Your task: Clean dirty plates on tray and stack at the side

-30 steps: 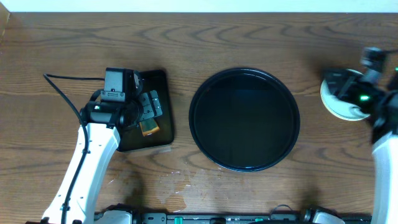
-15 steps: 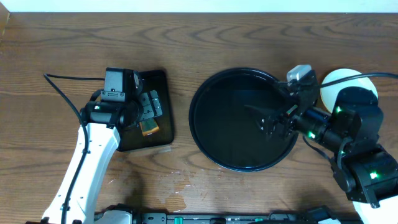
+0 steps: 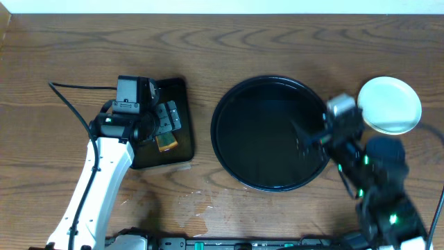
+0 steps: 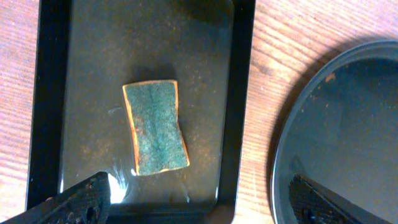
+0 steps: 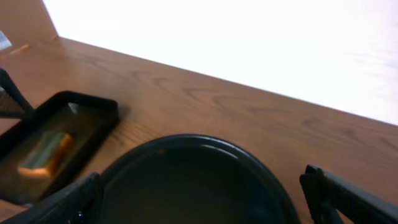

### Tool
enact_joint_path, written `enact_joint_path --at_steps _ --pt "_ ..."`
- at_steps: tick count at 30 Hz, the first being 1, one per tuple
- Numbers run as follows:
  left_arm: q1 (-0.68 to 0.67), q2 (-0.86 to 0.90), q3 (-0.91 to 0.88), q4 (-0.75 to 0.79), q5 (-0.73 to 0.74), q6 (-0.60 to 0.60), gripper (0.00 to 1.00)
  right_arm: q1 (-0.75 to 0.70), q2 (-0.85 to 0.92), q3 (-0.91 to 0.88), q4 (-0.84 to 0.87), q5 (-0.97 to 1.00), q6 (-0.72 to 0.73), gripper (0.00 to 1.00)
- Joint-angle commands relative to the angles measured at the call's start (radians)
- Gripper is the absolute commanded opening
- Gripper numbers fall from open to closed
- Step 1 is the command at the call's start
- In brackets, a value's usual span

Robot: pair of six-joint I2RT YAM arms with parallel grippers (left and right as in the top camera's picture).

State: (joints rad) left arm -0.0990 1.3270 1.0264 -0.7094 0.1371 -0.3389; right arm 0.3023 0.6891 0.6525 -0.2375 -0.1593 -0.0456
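The round black tray (image 3: 239, 149) sits mid-table, and no plate shows on it. A pale plate (image 3: 389, 104) lies on the wood just right of it; I cannot tell whether others lie beneath. My right gripper (image 3: 307, 137) hangs open and holds nothing over the tray's right rim. In the right wrist view the tray (image 5: 193, 180) fills the space between the spread fingers of the right gripper (image 5: 205, 208). My left gripper (image 3: 165, 123) stands open above a rectangular black tray. In its wrist view the left gripper (image 4: 199, 208) holds nothing.
The rectangular black tray (image 3: 177, 90) lies left of the round tray, with a green-topped orange sponge (image 4: 155, 127) lying in it. Wet streaks (image 3: 198, 201) mark the wood near the front edge. A black cable (image 3: 69, 94) runs along the left.
My right arm has swung from over the plate at the far right to the round tray's right rim, its jaws opening on the way. The plate now shows uncovered. The left arm has not moved.
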Motion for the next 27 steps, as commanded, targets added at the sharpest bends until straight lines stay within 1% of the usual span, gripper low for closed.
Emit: enact_joint_path --at_steps 1,3,7,14,18,27 --pt "0.002 0.006 0.015 -0.005 0.009 0.009 0.92 -0.027 -0.2 -0.207 0.075 0.039 -0.015 0.99" --pt "0.002 0.006 0.015 -0.005 0.009 0.01 0.92 -0.036 -0.314 -0.317 0.115 0.039 -0.015 0.99" --pt "0.002 0.006 0.015 -0.005 0.009 0.01 0.92 -0.054 -0.498 -0.463 0.117 0.039 -0.011 0.99" --pt "0.002 0.006 0.015 -0.005 0.009 0.01 0.92 -0.063 -0.681 -0.632 0.164 0.039 -0.011 0.99" --pt "0.002 0.006 0.015 -0.005 0.009 0.01 0.92 -0.063 -0.683 -0.647 0.19 0.039 -0.012 0.99" --pt "0.002 0.006 0.015 -0.005 0.009 0.01 0.92 -0.063 -0.683 -0.647 0.175 0.039 -0.012 0.99"
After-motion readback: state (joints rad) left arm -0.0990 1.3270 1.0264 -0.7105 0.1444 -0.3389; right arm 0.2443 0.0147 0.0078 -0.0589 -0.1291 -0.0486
